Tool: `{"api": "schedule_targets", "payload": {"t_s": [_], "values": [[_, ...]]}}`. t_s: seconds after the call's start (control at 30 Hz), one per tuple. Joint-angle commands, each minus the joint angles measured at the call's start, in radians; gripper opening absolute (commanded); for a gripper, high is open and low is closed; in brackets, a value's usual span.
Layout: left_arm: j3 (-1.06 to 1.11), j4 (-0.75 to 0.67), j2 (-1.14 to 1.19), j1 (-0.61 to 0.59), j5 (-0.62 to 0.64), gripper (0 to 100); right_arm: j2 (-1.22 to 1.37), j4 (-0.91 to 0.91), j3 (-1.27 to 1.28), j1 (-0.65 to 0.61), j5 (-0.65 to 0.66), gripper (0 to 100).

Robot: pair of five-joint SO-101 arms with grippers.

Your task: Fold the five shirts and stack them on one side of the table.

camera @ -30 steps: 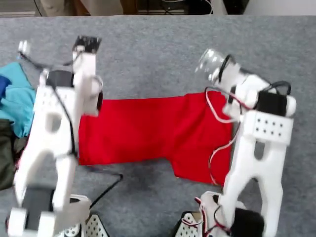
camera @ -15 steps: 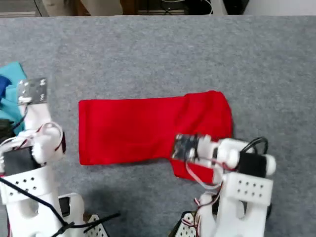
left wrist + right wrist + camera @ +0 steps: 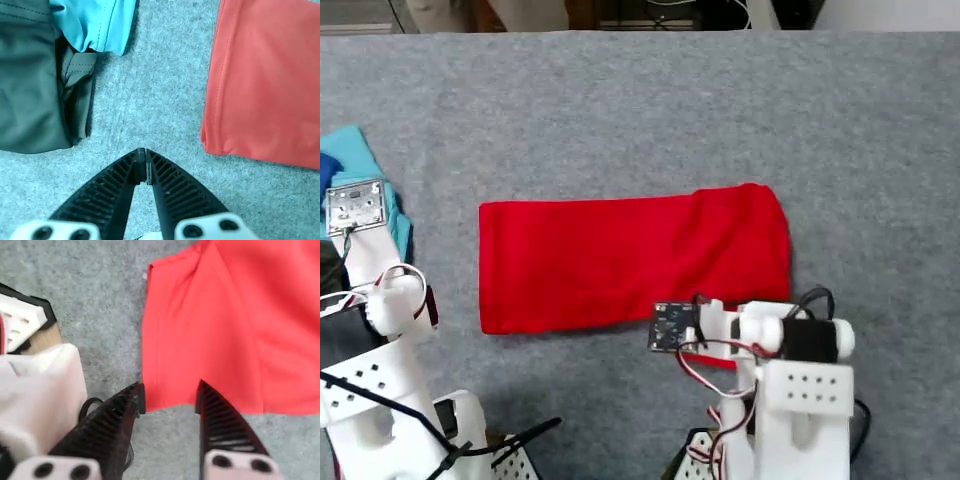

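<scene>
A red shirt [image 3: 620, 260] lies flat in the middle of the grey table as a long folded band, with a sleeve part sticking out at its near right corner. My left gripper [image 3: 141, 152] is shut and empty over bare table, between the red shirt's left edge [image 3: 270, 80] and the pile at the left. My right gripper [image 3: 170, 390] is open, its fingers straddling the near edge of the red shirt's [image 3: 225, 325] sleeve part. A teal shirt [image 3: 350, 155] and a dark shirt [image 3: 30, 85] lie crumpled at the table's left edge.
The grey table [image 3: 640, 110] is bare behind and to the right of the red shirt. The teal shirt [image 3: 95, 22] overlaps the dark one. The arms' white bases [image 3: 20, 325] stand at the table's near edge.
Both arms have pulled back from the shirt's far edge toward the near side of the table. The red shirt lies mostly uncovered and has not moved.
</scene>
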Motion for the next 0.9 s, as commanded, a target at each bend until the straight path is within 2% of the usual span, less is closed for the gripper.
{"api": "schedule_targets", "payload": {"t_s": [0.0,0.17,0.4,0.63,0.87], "values": [[-0.003,-0.002,-0.001,-0.003,0.000,2,0.114,-0.081,0.047,-0.036,-0.035,21.8],[0.000,-0.002,-0.001,-0.003,-0.005,2,0.211,-0.163,0.088,-0.041,-0.044,21.7],[-0.005,-0.002,-0.001,-0.002,-0.006,2,0.222,-0.212,0.147,-0.042,-0.037,21.7],[0.000,-0.002,-0.001,0.048,-0.005,2,0.222,-0.391,0.298,-0.042,-0.037,21.7],[0.000,0.000,-0.001,0.052,-0.002,2,0.223,-0.465,0.344,-0.041,-0.041,21.7]]}}
